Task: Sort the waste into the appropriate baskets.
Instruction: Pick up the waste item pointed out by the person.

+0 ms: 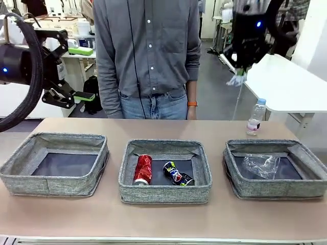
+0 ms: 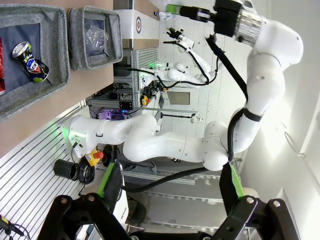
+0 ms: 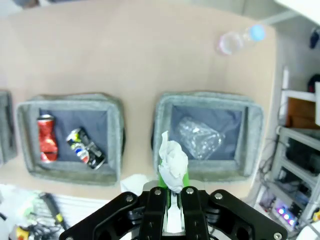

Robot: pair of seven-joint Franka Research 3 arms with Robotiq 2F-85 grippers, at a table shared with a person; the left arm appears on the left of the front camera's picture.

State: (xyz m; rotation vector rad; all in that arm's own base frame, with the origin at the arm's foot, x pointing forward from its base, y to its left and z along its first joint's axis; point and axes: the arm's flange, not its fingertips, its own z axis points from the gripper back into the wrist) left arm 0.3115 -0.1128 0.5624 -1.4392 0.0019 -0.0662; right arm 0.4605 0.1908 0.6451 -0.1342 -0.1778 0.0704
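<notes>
Up over the worktop (image 1: pixel 163 219), right pincer (image 1: pixel 239 70) clamps white paper wad (image 3: pixel 172 160); left pincer (image 1: pixel 82 74) wide open, empty; red can (image 1: pixel 143 169) and blue-and-yellow can (image 1: pixel 177 173) lie in middle basket (image 1: pixel 164 194).

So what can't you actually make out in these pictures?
Right wrist view: the paper wad covers the tips of the right gripper, hiding the pinch itself.
Right wrist view: the water bottle is blurred, label unreadable.
Right wrist view: the left basket is cut off by the picture edge.
Left wrist view: the red can is nearly all cut off by the edge.
</notes>
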